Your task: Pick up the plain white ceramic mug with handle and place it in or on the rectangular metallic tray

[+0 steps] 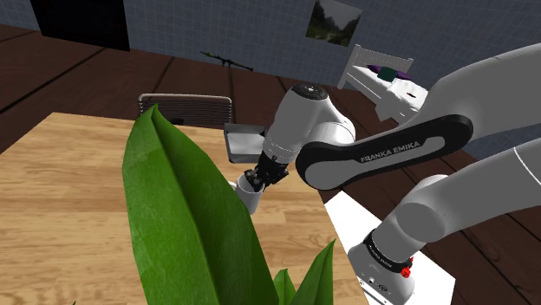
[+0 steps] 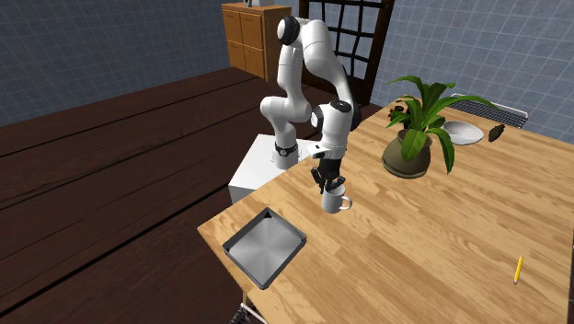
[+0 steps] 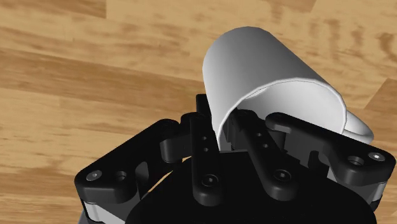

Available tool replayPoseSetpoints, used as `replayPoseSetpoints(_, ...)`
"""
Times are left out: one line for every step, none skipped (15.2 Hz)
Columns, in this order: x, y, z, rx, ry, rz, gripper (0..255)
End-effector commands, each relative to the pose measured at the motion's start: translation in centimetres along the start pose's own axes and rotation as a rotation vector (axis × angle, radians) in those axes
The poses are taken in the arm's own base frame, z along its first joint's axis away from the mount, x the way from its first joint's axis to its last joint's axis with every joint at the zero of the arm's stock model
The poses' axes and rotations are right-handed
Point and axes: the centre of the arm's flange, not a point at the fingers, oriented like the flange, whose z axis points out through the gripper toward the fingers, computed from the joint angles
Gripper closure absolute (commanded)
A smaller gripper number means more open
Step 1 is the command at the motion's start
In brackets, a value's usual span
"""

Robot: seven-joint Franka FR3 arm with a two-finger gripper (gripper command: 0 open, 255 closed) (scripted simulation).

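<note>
In the shoulder view, a big green leaf (image 1: 182, 217) covers much of the bench (image 1: 61, 191) and hides one side of the white mug (image 1: 250, 197). The arm (image 1: 381, 147) hides part of the grey tray (image 1: 243, 139) and is cut off by the picture's edge. In the wrist view, the pincer (image 3: 227, 127) covers the mug's near rim and most of its handle (image 3: 359, 130). In the second exterior view, a small dark thing (image 2: 497, 132) at the bench's far end is too small to tell.
</note>
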Motion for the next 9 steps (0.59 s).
replayPoseSetpoints(0.0, 0.0, 0.0, 0.000, 0.000, 0.000, 255)
replayPoseSetpoints(0.0, 0.0, 0.0, 0.000, 0.000, 0.000, 255)
replayPoseSetpoints(0.1, 0.0, -0.5, 0.000, 0.000, 0.000, 255)
replayPoseSetpoints(0.2, 0.0, -1.0, 0.000, 0.000, 0.000, 255)
replayPoseSetpoints(0.3, 0.0, -1.6, 0.000, 0.000, 0.000, 255)
replayPoseSetpoints(0.4, -0.1, -2.1, 0.000, 0.000, 0.000, 255)
replayPoseSetpoints(0.4, -0.1, -2.6, 0.000, 0.000, 0.000, 255)
replayPoseSetpoints(0.5, -0.1, -3.1, 0.000, 0.000, 0.000, 255)
replayPoseSetpoints(0.6, -0.1, -3.6, 0.000, 0.000, 0.000, 255)
